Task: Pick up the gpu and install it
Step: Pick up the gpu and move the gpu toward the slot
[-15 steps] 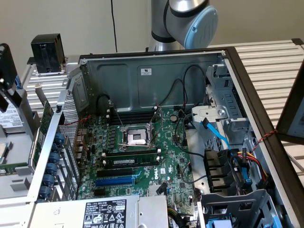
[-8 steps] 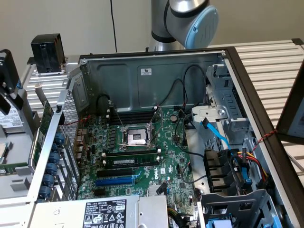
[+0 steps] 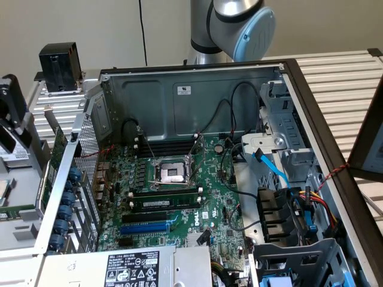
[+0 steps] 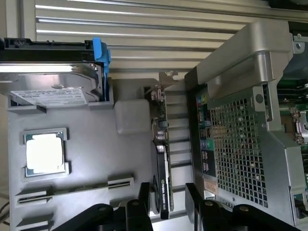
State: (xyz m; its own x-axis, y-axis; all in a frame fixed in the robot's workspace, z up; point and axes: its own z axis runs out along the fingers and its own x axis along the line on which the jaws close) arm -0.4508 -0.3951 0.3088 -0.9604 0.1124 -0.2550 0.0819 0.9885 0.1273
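Black gripper [image 4: 167, 190], part open and holding nothing, straddles the gpu [image 4: 163, 173], a green board with black shroud; its long axis runs six to twelve o'clock, jaws at nine and three.

You've got one graphics card [image 4: 163, 163], one processor chip [image 4: 44, 152] and one hard drive [image 4: 48, 79] in the wrist view, plus one gripper [image 4: 168, 204] with two fingers [image 4: 144, 192]. In the exterior view you can count one computer case [image 3: 179, 95], one motherboard [image 3: 191, 197], one blue card slot [image 3: 143, 228] and one robot arm [image 3: 233, 24].
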